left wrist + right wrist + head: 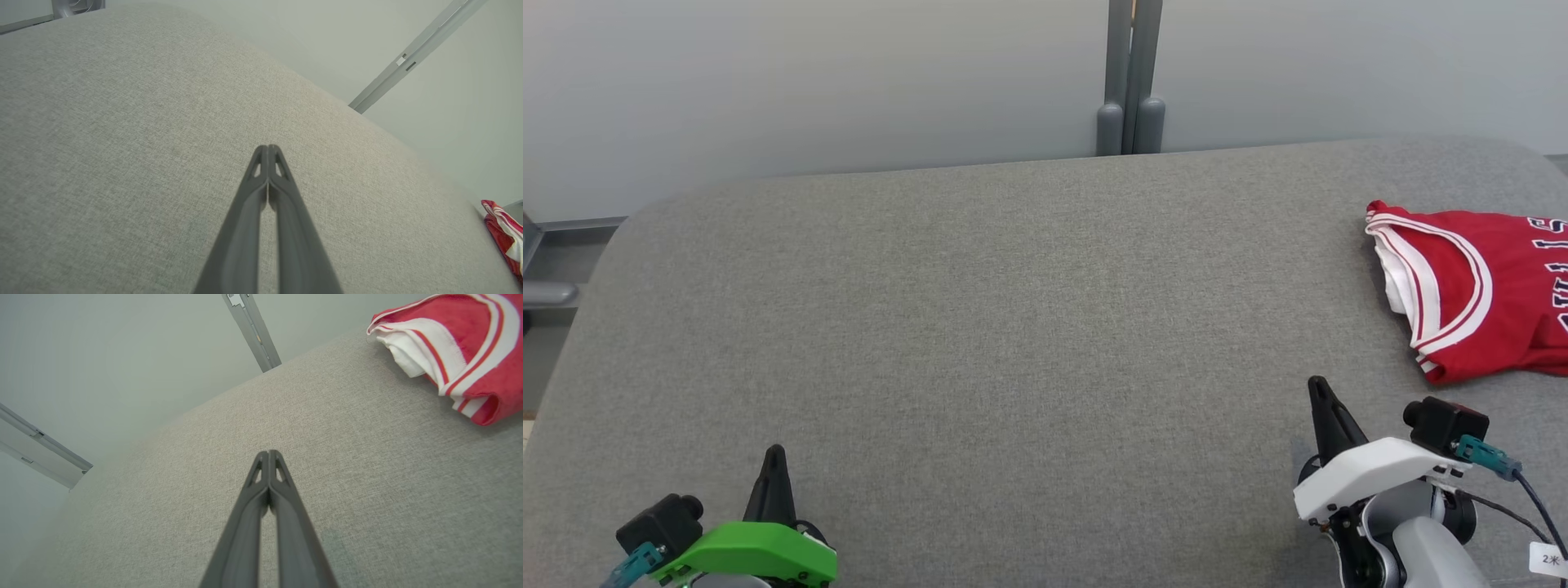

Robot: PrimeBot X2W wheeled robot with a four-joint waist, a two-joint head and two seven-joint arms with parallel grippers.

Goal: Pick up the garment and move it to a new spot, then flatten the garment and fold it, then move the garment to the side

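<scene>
A red basketball jersey (1486, 294) with white trim lies folded at the right edge of the grey fabric surface (1013, 327), partly cut off by the head view's border. The right wrist view has the jersey (461, 351) at its upper right, and a corner of the jersey (504, 237) peeks in at the left wrist view's right edge. My right gripper (1321, 390) is shut and empty, just below and left of the jersey. My left gripper (775, 454) is shut and empty at the lower left, far from it. Both pairs of fingertips (268, 148) (268, 453) hover over bare fabric.
The grey cushioned surface has rounded far corners and ends at a pale wall (809, 82) with a grey vertical post (1131, 82). A grey fixture (543, 290) sits past the left edge.
</scene>
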